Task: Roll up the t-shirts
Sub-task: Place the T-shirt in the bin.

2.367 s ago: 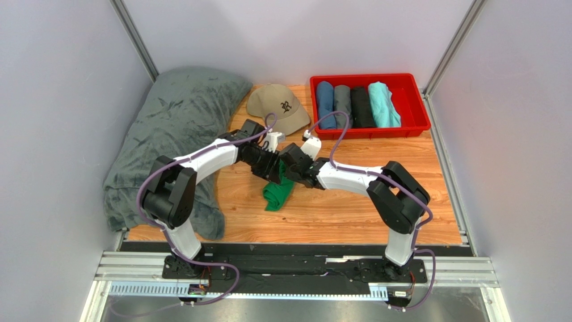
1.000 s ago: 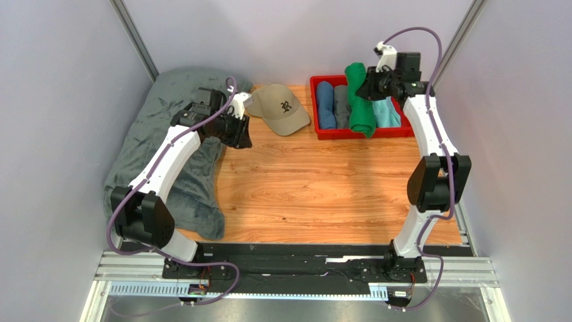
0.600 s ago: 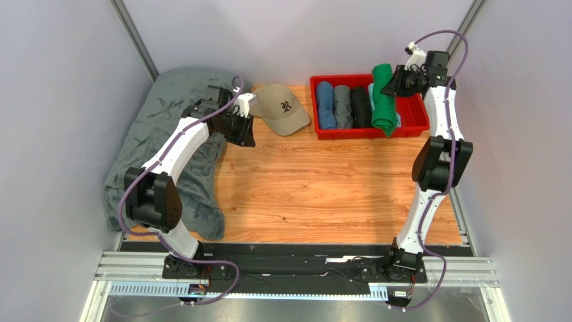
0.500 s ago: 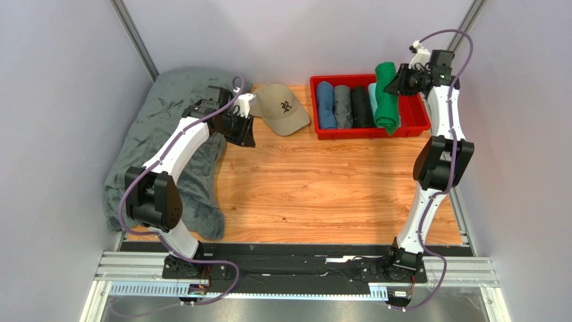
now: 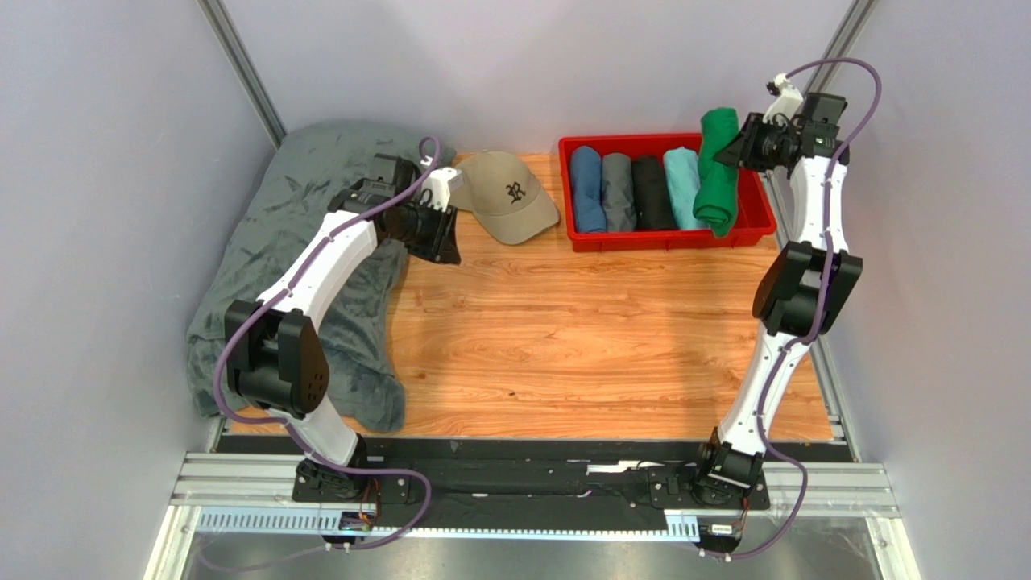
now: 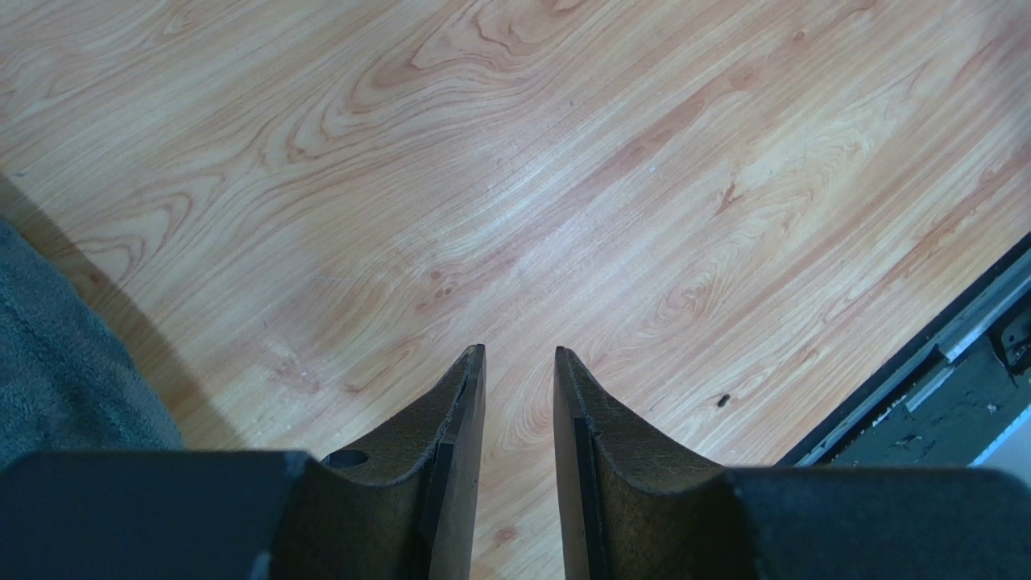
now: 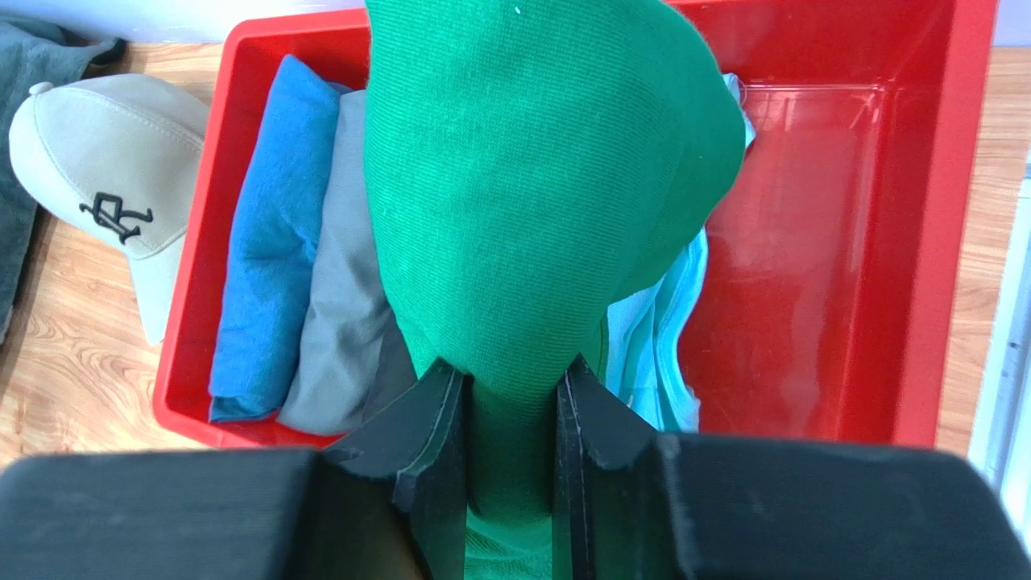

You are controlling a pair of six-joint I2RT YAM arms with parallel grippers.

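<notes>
Work surface: a table (image 5: 581,338) with a light wood-grain top; plain pale walls (image 5: 109,242) close it in on the left, rear and right.

A dark grey blanket (image 5: 303,206) lies heaped along the left side of the table; a tan cap (image 5: 502,187) sits at the rear, between the blanket and a red tray (image 5: 654,239); the tray stands at the rear right.

Tray contents, left to right: blue roll (image 5: 587,187); grey roll (image 5: 618,191); black roll (image 5: 650,191); turquoise roll (image 5: 684,187); all lie side by side, touching.

Left gripper (image 6: 519,353): positioned above bare wood, just beside the blanket edge and near the cap; jaws parted by a narrow gap; nothing between them; no contact with any item.

Right gripper (image 7: 513,366): raised over the tray at the rear right; jaws clenched on the green t-shirt (image 7: 533,181), pinching a narrow neck of the cloth.

Green t-shirt: a rolled bundle hanging from the right gripper over the right part of the tray, next to the turquoise roll; whether it touches the tray or the rolls cannot be told.
</notes>
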